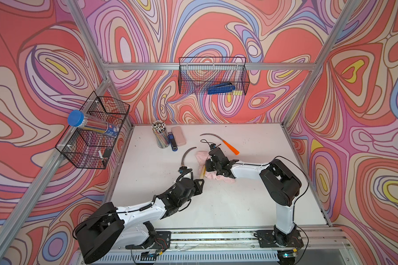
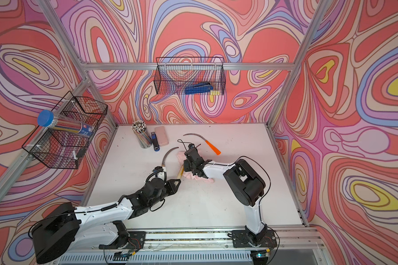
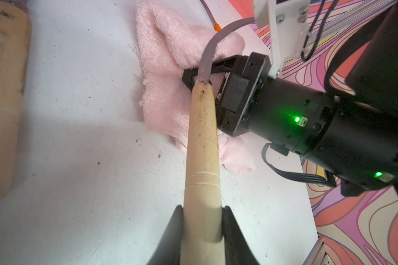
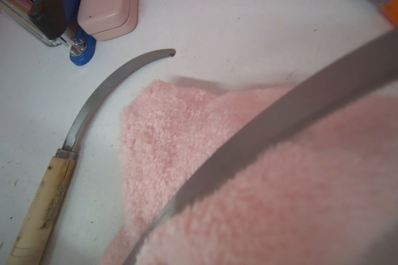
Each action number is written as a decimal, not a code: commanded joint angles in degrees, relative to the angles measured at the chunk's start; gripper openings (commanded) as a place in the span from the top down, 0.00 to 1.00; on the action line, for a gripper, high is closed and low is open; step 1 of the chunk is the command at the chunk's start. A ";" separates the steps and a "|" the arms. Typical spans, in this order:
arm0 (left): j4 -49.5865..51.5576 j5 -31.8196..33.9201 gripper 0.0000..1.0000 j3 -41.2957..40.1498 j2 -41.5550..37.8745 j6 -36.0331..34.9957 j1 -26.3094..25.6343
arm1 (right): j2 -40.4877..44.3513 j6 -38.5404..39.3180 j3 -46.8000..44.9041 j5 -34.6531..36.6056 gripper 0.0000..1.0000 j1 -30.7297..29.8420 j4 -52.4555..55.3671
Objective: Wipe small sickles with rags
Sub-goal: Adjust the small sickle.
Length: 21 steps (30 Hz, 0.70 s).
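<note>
- The step in hand looks like the wipe of one wooden-handled sickle (image 3: 202, 137). Its grey blade (image 4: 285, 128) crosses over the rag (image 4: 170, 149), though I cannot tell how firmly the two touch.
- To do it well, I judge the cloth should run along the blade from the handle end toward the tip. It should press on the flat and stay off the cutting edge, with the handle held steady so the blade cannot twist.
- The left gripper (image 3: 202, 220) is closed on the thick end of that handle, with a finger on each side and the wood touching both.
- The right gripper (image 3: 194, 78) is closed too, its tips sunk in the rag right where blade meets handle. It seems to pinch a fold of cloth, but the pile hides the pinch itself.
- The rag lies rumpled on the white table (image 1: 239, 206), under the right gripper in both top views.
- Just beside the rag, a second wooden-handled sickle (image 4: 97, 96) lies flat and apart from the cloth.
- On the other side of the rag, the orange-handled sickle (image 1: 230, 146) lies near it without touching.
- Beyond the second sickle, farther from the rag, are a pink case (image 1: 178, 136), a blue stapler (image 1: 173, 143) and a cup of pencils (image 1: 161, 136).
- One risk is that the soft pile may snag on the blade's edge.
</note>
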<state>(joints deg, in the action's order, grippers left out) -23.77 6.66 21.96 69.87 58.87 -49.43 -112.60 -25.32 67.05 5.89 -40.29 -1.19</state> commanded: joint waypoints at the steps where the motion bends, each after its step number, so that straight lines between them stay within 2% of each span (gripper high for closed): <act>1: -5.87 -8.94 1.00 0.44 1.47 -0.07 -0.85 | -1.05 1.24 3.10 -3.20 1.00 -0.66 -1.86; 13: -9.06 -11.01 1.00 1.29 4.44 0.06 -0.90 | -3.29 2.40 6.62 -5.64 1.00 -2.33 -0.39; 17: -6.14 -8.06 1.00 1.64 2.89 -0.34 -0.89 | -2.05 2.15 5.67 -3.20 1.00 -2.33 0.66; 21: -5.03 -4.79 1.00 -0.51 -2.03 0.03 -0.57 | 2.69 1.96 2.40 0.63 1.00 -1.11 1.64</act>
<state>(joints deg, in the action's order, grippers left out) -24.64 4.54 21.71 71.90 60.20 -49.01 -113.99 -23.22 70.87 4.93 -40.91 1.83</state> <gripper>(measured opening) 0.249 0.135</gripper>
